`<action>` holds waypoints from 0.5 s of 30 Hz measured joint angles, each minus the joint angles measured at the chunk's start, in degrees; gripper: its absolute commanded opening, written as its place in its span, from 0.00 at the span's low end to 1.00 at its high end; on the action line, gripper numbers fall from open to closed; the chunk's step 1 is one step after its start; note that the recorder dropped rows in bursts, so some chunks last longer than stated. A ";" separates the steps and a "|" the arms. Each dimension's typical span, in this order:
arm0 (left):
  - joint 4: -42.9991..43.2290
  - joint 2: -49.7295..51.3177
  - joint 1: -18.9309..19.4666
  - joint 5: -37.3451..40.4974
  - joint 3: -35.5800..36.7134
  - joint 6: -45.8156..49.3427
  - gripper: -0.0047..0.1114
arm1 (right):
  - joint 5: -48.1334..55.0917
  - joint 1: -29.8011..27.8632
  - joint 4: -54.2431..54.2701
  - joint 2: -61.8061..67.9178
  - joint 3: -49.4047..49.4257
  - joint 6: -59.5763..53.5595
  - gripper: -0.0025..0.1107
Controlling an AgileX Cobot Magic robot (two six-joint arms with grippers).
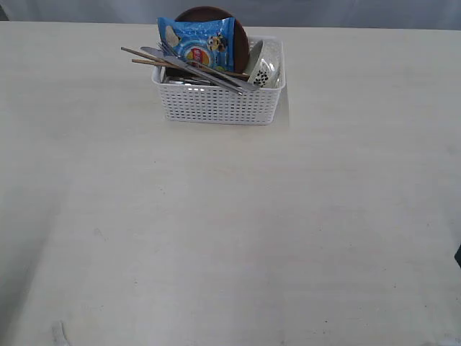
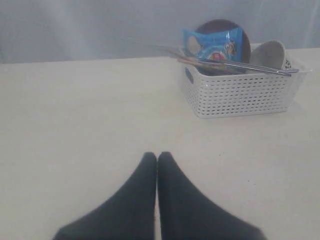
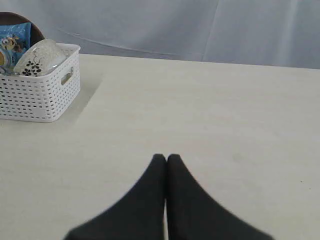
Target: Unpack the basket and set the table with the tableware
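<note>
The left gripper (image 2: 157, 156) and right gripper (image 3: 166, 157) sit closed, empty. One should open before reaching the basket (image 1: 220, 104), lifting the protruding chopsticks (image 1: 148, 63) first.

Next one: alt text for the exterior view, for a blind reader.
A white perforated plastic basket sits packed toward the far edge of a cream-white tabletop. In it stand a blue snack bag and brown round plate, beside a tilted white bowl; wooden chopsticks and steel cutlery jut over its rim.
</note>
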 measured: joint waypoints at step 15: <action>0.00 0.00 0.00 0.00 0.00 0.00 0.04 | -18.61 0.00 2.03 0.00 0.00 0.65 0.02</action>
